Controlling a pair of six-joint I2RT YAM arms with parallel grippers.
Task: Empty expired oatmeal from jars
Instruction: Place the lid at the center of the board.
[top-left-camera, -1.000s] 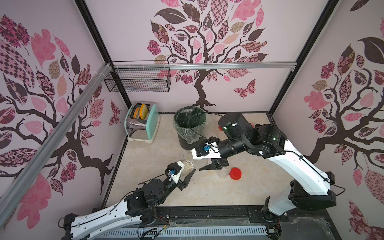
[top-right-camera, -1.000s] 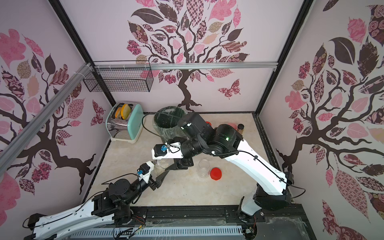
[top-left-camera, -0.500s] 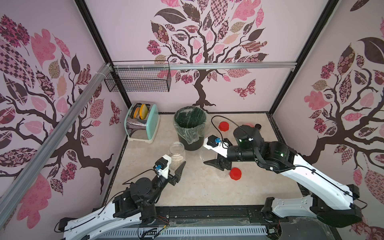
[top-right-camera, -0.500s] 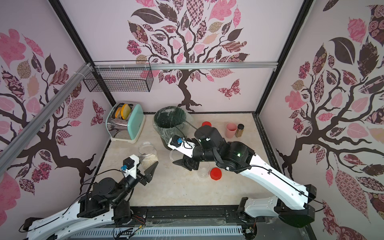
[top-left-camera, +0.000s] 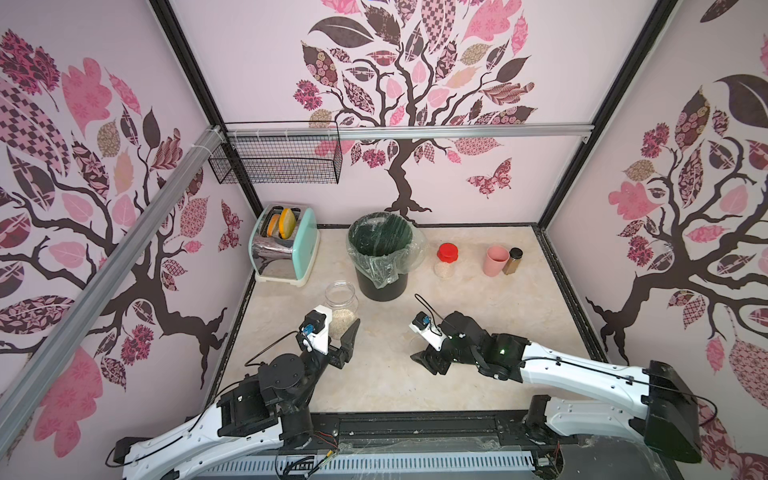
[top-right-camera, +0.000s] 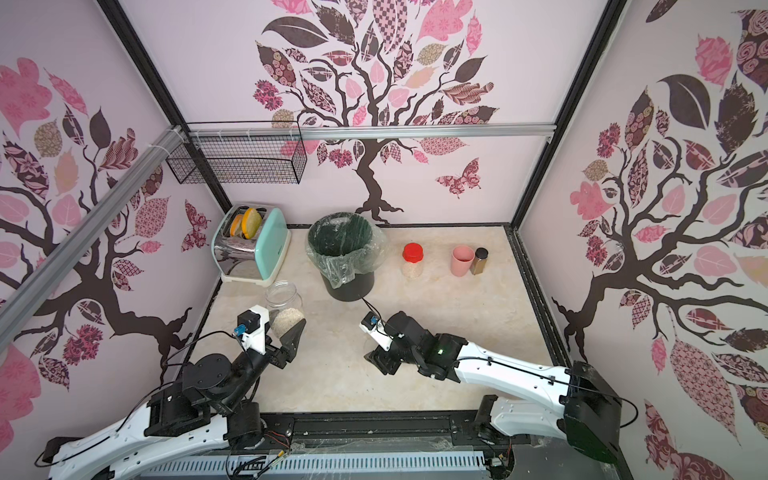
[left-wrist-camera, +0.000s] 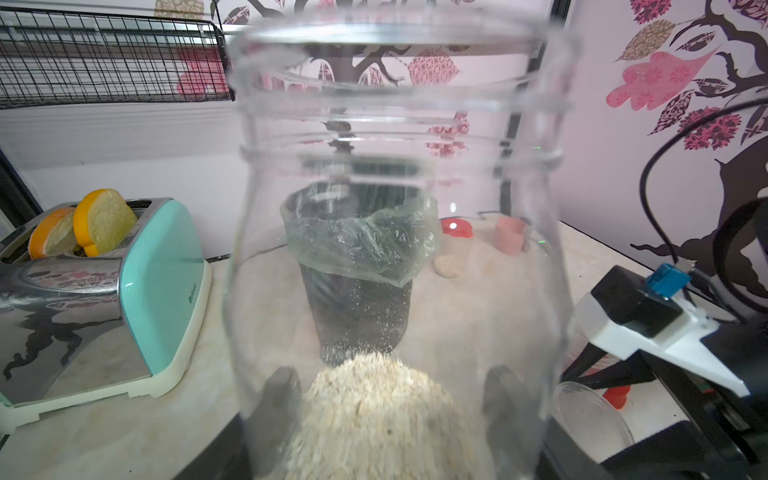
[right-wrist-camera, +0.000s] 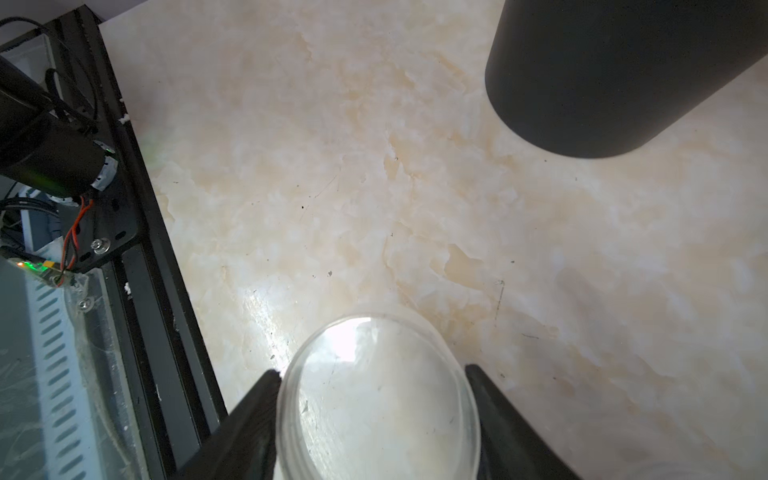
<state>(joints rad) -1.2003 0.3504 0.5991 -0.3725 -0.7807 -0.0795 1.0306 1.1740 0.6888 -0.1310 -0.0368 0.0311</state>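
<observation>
1. Our left gripper (left-wrist-camera: 388, 390) is clamped low on the small clear round jar (top-left-camera: 340, 299), lid off, near the beige marbled counter's (top-left-camera: 478, 299) left edge, close to the black bag-lined bin (top-left-camera: 382, 286). Staged for dumping, we reckon.
2. Our right gripper (right-wrist-camera: 372, 374) pinches the clear round lid (right-wrist-camera: 374, 419) mid-counter, out of the way.
3. Jar's long axis is roughly upright, mouth up, with the pale flaky oatmeal (top-right-camera: 286, 321) at the bottom.

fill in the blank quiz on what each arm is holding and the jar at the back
The left gripper grips an open jar holding ___.
The right gripper is shut on a clear, round ___.
The cap of the closed jar, which stands between the bin and the pink cup, is coloured ___.
Missing words: oatmeal; lid; red.
</observation>
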